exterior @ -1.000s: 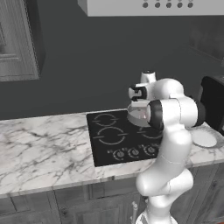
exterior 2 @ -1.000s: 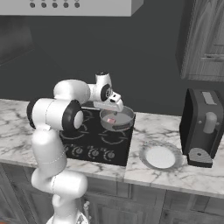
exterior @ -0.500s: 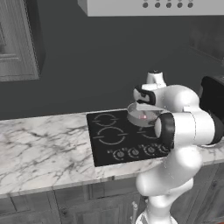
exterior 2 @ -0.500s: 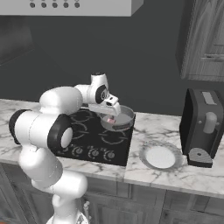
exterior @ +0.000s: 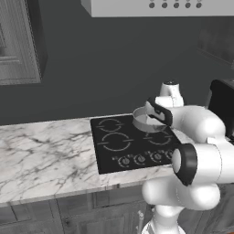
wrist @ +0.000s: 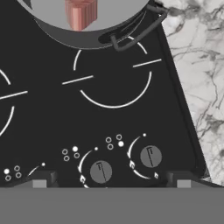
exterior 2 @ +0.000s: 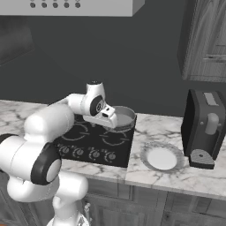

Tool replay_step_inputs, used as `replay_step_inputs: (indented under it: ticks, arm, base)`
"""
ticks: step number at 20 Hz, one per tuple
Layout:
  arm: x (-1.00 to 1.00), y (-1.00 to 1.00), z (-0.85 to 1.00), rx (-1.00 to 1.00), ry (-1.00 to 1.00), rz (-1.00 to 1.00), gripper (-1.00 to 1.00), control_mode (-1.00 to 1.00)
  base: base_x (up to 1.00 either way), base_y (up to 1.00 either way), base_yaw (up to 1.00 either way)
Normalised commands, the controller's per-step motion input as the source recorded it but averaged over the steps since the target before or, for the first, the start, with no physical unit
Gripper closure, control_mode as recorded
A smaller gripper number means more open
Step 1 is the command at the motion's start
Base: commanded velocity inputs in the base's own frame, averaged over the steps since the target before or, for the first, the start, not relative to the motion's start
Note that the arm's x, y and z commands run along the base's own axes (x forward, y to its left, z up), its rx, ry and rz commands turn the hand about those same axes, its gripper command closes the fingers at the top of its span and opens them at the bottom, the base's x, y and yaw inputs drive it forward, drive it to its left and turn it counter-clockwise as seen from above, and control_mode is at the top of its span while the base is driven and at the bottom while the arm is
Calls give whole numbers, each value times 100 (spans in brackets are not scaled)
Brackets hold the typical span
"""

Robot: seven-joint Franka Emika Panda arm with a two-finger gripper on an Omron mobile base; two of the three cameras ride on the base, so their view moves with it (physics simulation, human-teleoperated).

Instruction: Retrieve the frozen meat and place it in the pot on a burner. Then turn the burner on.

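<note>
Pinkish-red frozen meat (wrist: 81, 13) is sitting inside the pot (wrist: 65, 33), on its pale grey floor, so that bit is done as far as we can see. From the hand view the pot sits at the back of the black cooktop (wrist: 52, 109), over a rear burner ring, with its stubby handle (wrist: 135, 33) poking toward the marble surface (wrist: 197, 78).

Our gripper (wrist: 111, 181) hangs above the front row of knobs, fingertips (wrist: 39, 180) spread wide apart with nothing between them. Two grey knobs, one (wrist: 100, 171) and another (wrist: 151, 156) just beside it, lie right under it. In the right base view we also see a white plate (exterior 2: 161, 158) on the surface and a dark coffee machine (exterior 2: 205, 128) near it.
</note>
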Motion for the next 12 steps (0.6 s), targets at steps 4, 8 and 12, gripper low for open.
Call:
replay_step_inputs:
  ticks: [4,8,12]
  arm:
    - [-29,20,-7,1,7,0,-100,-100]
    - [-27,19,-29,0,4,0,-100,-100]
    - [-21,13,-26,0,6,0,-100,-100]
  base:
    - [0,0,0]
    - [0,0,0]
    - [0,0,0]
